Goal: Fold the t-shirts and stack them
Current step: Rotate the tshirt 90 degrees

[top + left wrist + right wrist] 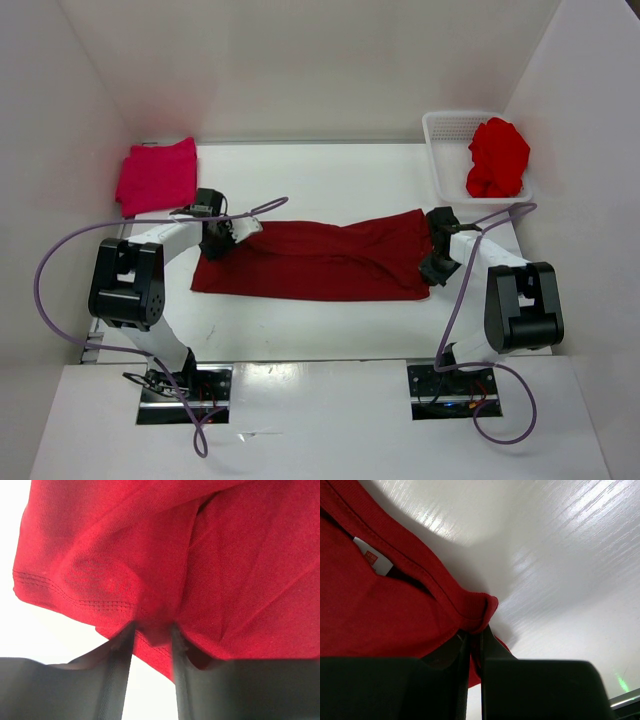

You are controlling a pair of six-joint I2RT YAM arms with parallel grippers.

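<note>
A dark maroon t-shirt (320, 260) lies spread lengthwise across the middle of the table. My left gripper (215, 240) is at its left end. In the left wrist view the left gripper (151, 632) is open, its jaws apart with the stitched hem (75, 600) bunched between the tips. My right gripper (438, 262) is at the shirt's right end. It is shut on the ribbed collar (470, 605), close to the white tag (374, 560). A pinkish-crimson t-shirt (158, 175) lies folded at the back left. A bright red t-shirt (497, 158) sits crumpled in the basket.
A white mesh basket (445, 130) stands at the back right corner. White walls enclose the table on the left, back and right. Purple cables (60, 260) loop beside both arms. Bare tabletop (320, 180) lies behind the maroon shirt.
</note>
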